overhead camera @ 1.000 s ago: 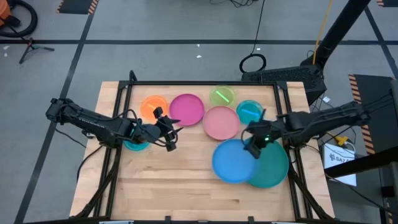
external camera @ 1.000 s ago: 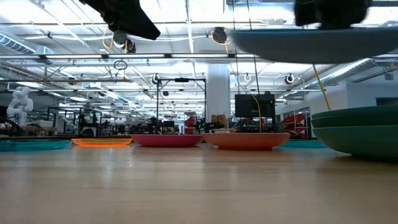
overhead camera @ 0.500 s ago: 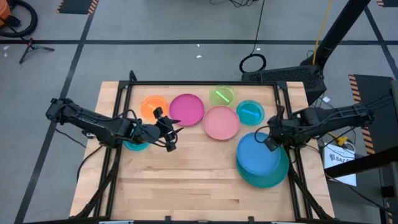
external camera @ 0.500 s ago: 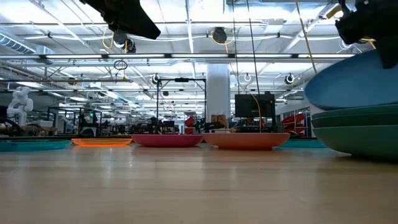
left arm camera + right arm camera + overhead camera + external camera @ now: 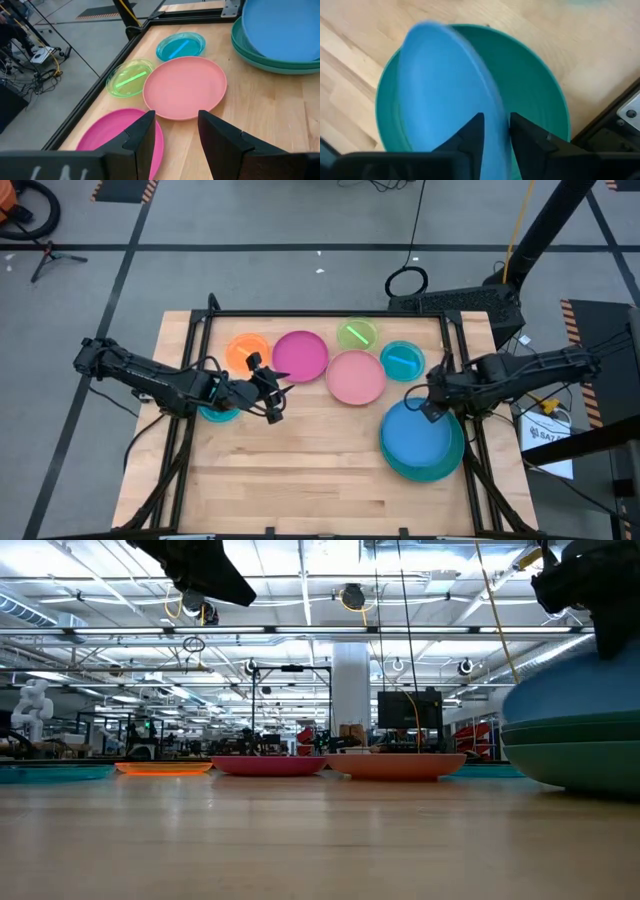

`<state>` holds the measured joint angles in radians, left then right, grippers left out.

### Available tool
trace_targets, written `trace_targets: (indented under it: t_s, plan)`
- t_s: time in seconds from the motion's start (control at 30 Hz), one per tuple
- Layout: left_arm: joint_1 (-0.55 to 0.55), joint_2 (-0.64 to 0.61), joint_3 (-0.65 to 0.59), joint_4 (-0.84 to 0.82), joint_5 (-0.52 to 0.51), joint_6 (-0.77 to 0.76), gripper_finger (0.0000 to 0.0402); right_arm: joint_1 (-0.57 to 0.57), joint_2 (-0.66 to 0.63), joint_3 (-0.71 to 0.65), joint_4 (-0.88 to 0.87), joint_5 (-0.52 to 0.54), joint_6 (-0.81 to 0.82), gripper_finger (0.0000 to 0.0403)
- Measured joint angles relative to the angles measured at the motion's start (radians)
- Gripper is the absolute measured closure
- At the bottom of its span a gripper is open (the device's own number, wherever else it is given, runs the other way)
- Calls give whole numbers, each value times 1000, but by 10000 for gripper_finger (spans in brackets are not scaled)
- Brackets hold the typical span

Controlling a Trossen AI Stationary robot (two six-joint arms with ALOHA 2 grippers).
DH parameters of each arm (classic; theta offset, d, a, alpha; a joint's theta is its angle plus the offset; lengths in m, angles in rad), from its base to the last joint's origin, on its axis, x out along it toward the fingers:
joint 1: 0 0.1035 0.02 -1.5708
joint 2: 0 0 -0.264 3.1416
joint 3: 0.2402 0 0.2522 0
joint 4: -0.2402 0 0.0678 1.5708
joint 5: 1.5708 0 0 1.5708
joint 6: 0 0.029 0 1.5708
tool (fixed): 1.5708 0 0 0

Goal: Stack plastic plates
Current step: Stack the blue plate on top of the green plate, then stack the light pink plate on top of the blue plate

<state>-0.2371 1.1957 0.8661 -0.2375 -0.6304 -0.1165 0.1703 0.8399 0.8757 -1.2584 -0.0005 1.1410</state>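
My right gripper [image 5: 432, 406] has begun to open at the rim of a large blue plate [image 5: 418, 438], which lies over a teal plate [image 5: 445, 465] near the table's right edge. The low view shows the blue plate [image 5: 565, 695] on a stack of two teal plates [image 5: 570, 755]. My left gripper [image 5: 275, 395] hovers open above the table's left half, its fingers standing apart in the wrist view [image 5: 175, 135]. Flat on the table lie the orange [image 5: 247, 350], magenta [image 5: 300, 356], pink [image 5: 355, 377], lime [image 5: 357, 334] and light blue [image 5: 402, 360] plates. My right gripper has the blue plate's far rim [image 5: 492, 112] between its two parted fingers, one on each side. It comes slanting down from the table's right and far side. The plate's near part lies on the teal plate [image 5: 535, 95]; the far rim is raised.
A small teal plate [image 5: 220, 414] lies partly under my left arm. Bare wood [image 5: 300, 470] stretches across the table's near half. A black frame rail [image 5: 470, 440] runs along the right edge next to the stack.
My right gripper has carried the blue plate from the table's middle toward the right edge, over the teal stack, and lowered it. The plate, lifted clear and then tilted, is still aslant on the stack.
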Motion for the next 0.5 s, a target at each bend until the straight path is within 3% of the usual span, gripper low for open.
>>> trace_targets:
  t_s: [0.27, 0.5]
  plan:
    - [0, 0, 0, 0, 0, 0, 247, 0, 27, 0, 35, 54, -1, 305]
    - [0, 0, 0, -5, 0, 0, 247, 0, 77, 0, 310, 141, -74, 305]
